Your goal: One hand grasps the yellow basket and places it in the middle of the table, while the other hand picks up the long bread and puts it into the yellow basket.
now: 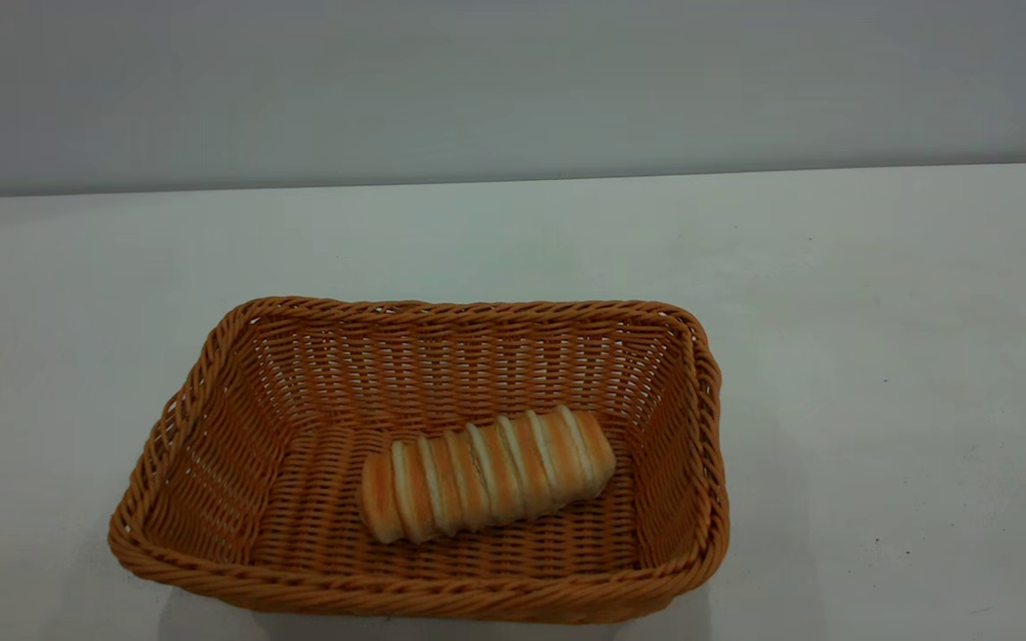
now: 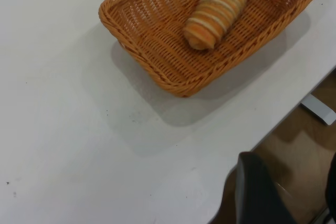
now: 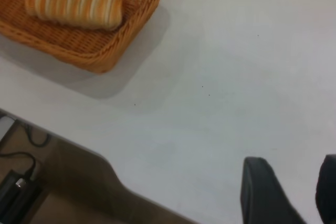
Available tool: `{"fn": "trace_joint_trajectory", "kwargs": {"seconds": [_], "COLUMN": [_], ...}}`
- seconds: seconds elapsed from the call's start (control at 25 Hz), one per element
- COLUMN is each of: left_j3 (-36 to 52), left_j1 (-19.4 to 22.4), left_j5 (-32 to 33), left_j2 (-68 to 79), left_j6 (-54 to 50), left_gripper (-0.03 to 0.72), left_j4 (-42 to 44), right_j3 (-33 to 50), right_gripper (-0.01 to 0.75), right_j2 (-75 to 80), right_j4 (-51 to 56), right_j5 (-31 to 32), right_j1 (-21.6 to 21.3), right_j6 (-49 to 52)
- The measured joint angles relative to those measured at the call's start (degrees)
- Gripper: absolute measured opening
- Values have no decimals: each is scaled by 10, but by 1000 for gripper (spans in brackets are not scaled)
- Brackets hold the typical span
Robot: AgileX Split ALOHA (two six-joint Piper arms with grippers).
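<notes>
The basket (image 1: 210, 374) sits on the white tabletop (image 1: 878, 356), near the front edge in the exterior view and roughly central from side to side. Its long sides run across that view, left to right, and its open top faces up.

The bread (image 1: 486, 474) lies flat on the basket's woven floor, a little right of the middle and closer to the front wall than the back one. Its long axis runs mostly left to right, tilted so that the right end sits slightly farther back than the left end. The pale stripes cross it at right angles to its length. It touches none of the basket walls, as far as can be seen.

Neither arm shows in the exterior view. In the left wrist view, the left gripper (image 2: 294, 192) appears as two dark fingers at the frame edge, spread apart and holding nothing, over the tabletop's edge and well apart from the basket (image 2: 157, 72) and bread (image 2: 216, 11). In the right wrist view, the right gripper (image 3: 294, 192) is likewise spread and empty above bare tabletop, well away from the basket (image 3: 100, 59) and bread (image 3: 73, 4).
</notes>
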Motion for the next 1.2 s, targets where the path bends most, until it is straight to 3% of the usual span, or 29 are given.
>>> {"fn": "trace_joint_trajectory", "kwargs": {"seconds": [0.28, 0.36, 0.48, 0.76, 0.92, 1.04, 1.2], "left_j3": [0, 0, 0, 0, 0, 0, 2], "left_j1": [1, 19, 81, 272, 359, 390, 395], "left_j5": [0, 0, 0, -1, -1, -1, -1], "left_j2": [0, 0, 0, 0, 0, 0, 0], "left_j6": [-1, -1, -1, -3, -3, -3, -3], "left_gripper": [396, 396, 396, 396, 396, 396, 396], "left_j4": [0, 0, 0, 0, 0, 0, 0], "right_j3": [0, 0, 0, 0, 0, 0, 0], "right_gripper": [237, 237, 237, 237, 237, 237, 237], "right_j2": [0, 0, 0, 0, 0, 0, 0], "right_j4": [0, 0, 0, 0, 0, 0, 0], "right_j5": [0, 0, 0, 0, 0, 0, 0], "right_j1": [0, -2, -31, -159, -196, -203, -204], "right_j6": [0, 0, 0, 0, 0, 0, 0]}}
